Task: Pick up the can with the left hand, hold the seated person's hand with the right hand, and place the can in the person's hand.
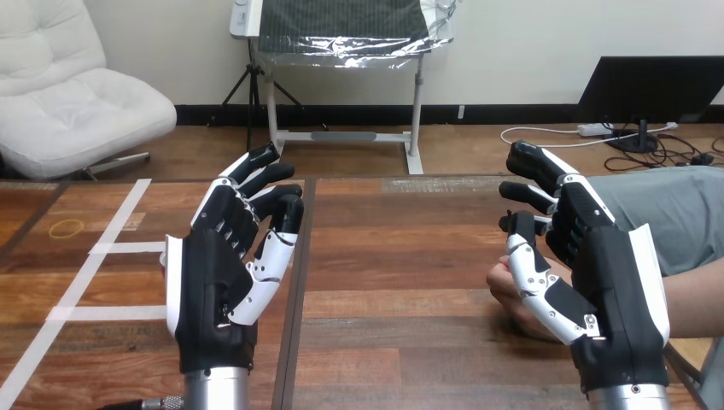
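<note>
Left hand (213, 282), right hand (602, 273) — raised, uncurled

The wooden tabletop (401, 256) is made of two boards that meet at a dark seam (299, 282) running from the far edge to the near edge. On the left board, strips of white tape (85, 273) form a long line towards the near left corner, with two short crosspieces. A thin yellow ring (67, 228) lies flat near the left edge. Close to the right edge, a person's hand (504, 286) rests on the wood.
</note>
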